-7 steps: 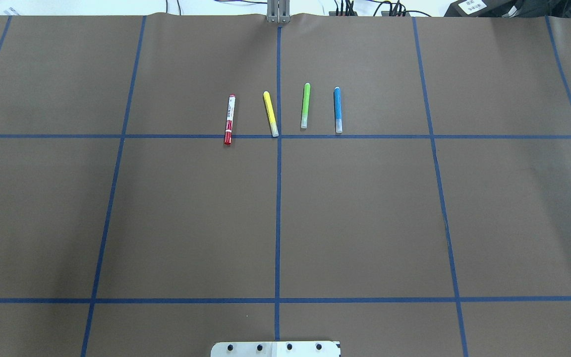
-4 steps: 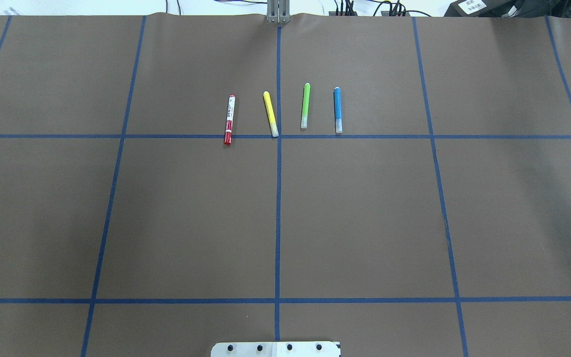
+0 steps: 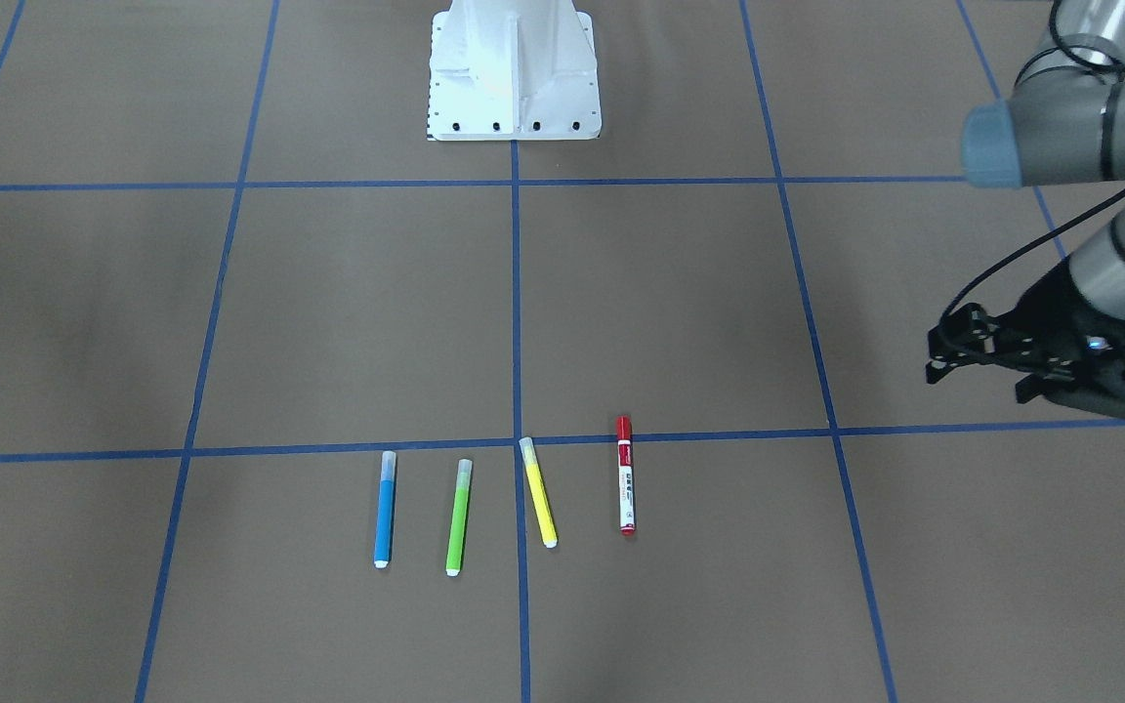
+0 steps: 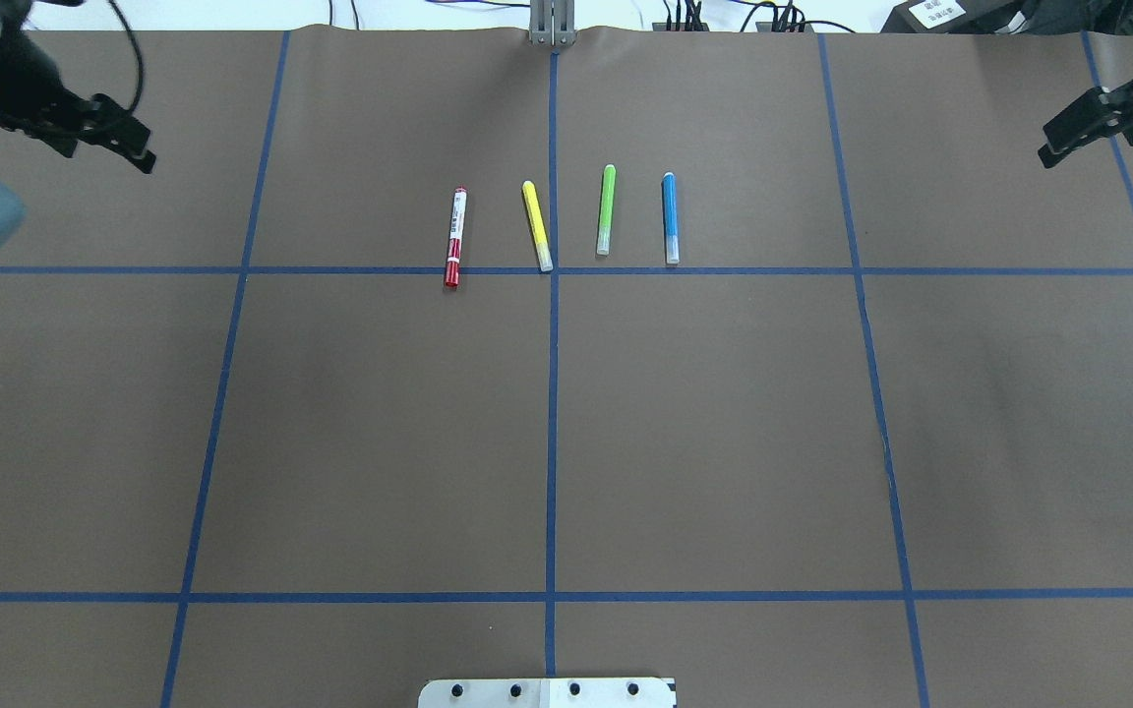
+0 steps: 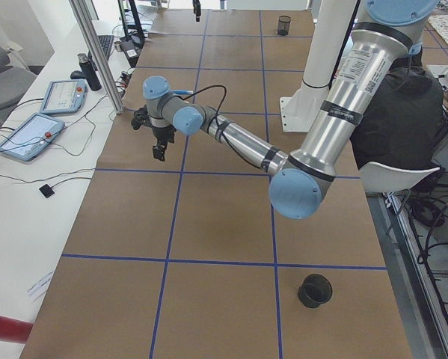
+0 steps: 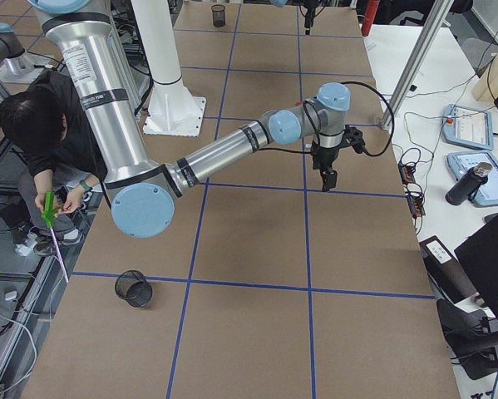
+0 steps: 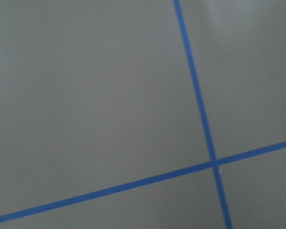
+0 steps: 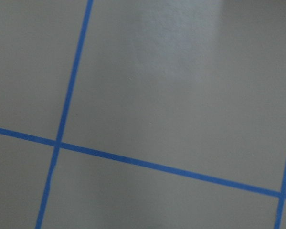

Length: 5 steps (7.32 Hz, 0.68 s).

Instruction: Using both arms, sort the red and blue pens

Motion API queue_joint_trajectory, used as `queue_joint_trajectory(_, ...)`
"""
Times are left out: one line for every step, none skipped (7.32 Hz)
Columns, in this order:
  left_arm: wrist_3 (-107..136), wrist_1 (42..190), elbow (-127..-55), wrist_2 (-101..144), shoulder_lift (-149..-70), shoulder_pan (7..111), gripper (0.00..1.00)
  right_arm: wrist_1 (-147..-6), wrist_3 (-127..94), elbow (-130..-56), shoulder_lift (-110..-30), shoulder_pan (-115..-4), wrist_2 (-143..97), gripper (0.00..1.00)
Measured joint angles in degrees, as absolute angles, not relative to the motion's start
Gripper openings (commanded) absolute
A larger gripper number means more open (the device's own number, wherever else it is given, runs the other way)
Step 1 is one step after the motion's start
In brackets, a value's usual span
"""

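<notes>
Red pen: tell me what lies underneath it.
The red pen lies flat on the brown table cover, its capped end across a blue tape line. The bit of tape and cover directly beneath it is hidden by the pen.

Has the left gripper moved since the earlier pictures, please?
Yes: the left gripper has come into the overhead view, far left of the red pen.

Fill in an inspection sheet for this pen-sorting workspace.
Surface: brown table cover with blue tape grid, flat.
Job's things: red pen and blue pen lie at the ends of one row.
Clutter: yellow pen and green pen between them; black mesh cup near the table's end.
Grippers: left gripper and right gripper open, empty, far from the pens.
Cables: black cable loops along the left arm.
Surroundings: person crouching beside the table; control tablets on a side bench.
</notes>
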<state>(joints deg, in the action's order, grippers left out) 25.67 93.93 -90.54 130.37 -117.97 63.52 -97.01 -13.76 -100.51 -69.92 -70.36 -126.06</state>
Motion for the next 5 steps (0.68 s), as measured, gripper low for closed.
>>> queue_joint_trajectory(26.77, 93.87, -85.01, 130.23, -123.70, 60.22, 1.00, -96.44, -14.41, -99.97, -68.39, -68.19, -124.59, 1.00)
queue_joint_trajectory(29.31, 93.89, -78.55, 129.98, -129.78, 57.13, 1.00, -95.46, -16.23, -99.80, -67.67, -66.56, -123.53, 1.00)
queue_joint_trajectory(34.04, 94.06, -72.68, 128.85, -135.52, 54.22, 1.00, -94.23, -19.84, -99.88, -67.73, -65.76, -122.94, 1.00)
queue_joint_trajectory(38.06, 94.24, -67.75, 127.01, -140.47, 51.74, 1.00, -91.84, -22.77, -100.29, -68.54, -65.40, -122.70, 1.00)
queue_joint_trajectory(40.64, 94.40, -63.20, 125.80, -144.62, 49.99, 1.00, -88.71, -24.20, -100.90, -70.33, -65.11, -122.57, 1.00)
